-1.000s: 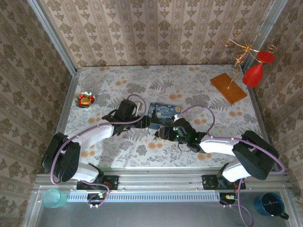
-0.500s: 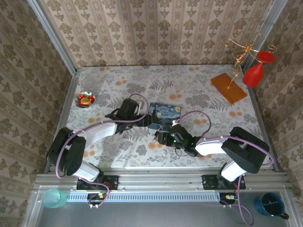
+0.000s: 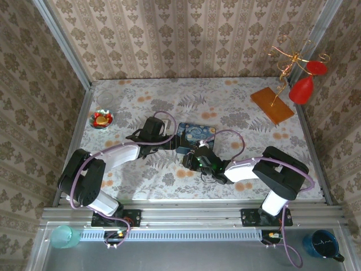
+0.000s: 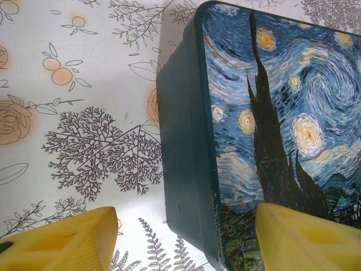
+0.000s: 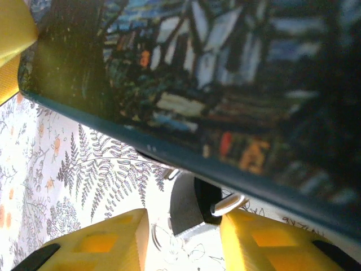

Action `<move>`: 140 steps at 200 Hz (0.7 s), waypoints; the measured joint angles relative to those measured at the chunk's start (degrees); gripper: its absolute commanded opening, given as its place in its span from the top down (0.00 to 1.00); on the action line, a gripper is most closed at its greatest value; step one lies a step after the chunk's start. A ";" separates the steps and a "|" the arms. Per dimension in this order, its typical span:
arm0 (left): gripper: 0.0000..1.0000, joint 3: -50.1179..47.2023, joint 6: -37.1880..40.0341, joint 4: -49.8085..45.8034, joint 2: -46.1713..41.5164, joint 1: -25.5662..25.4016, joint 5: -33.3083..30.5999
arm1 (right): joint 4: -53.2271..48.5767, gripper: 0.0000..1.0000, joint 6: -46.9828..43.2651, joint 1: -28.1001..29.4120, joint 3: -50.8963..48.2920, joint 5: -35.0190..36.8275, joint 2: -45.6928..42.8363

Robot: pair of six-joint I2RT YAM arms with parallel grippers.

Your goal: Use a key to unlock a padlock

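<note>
Box (image 4: 271,113) closed; padlock (image 5: 189,206) at its front sits inside half-open right gripper (image 5: 183,226), not clamped; left gripper (image 4: 183,240) wide open astride box edge, empty; bowl (image 3: 102,119) holds red-gold item.

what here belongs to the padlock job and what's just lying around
Job: padlock, blue starry-night box beside it, right gripper straddling the padlock, left gripper at the box.
Lying about: red dish, glass bowl, wooden board with gold stand, teal cup, blue mug.
</note>
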 measured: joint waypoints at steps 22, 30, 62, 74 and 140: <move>0.34 -0.35 -0.46 0.55 -0.02 0.00 0.02 | -1.18 0.66 1.03 0.33 0.50 1.36 0.02; 0.34 -0.37 -0.48 0.59 -0.02 0.00 0.02 | -1.70 0.66 1.36 0.42 0.72 1.86 0.02; 0.35 -0.50 -0.94 0.85 -0.02 0.00 0.22 | -2.62 0.62 3.02 0.63 1.03 3.63 0.02; 0.35 -0.66 -1.09 1.16 -0.02 0.00 0.24 | -2.71 0.61 3.87 0.70 1.11 4.37 0.02; 0.36 -1.51 -3.48 2.89 -0.02 -0.07 0.57 | -4.83 0.63 9.07 2.80 3.80 10.78 1.99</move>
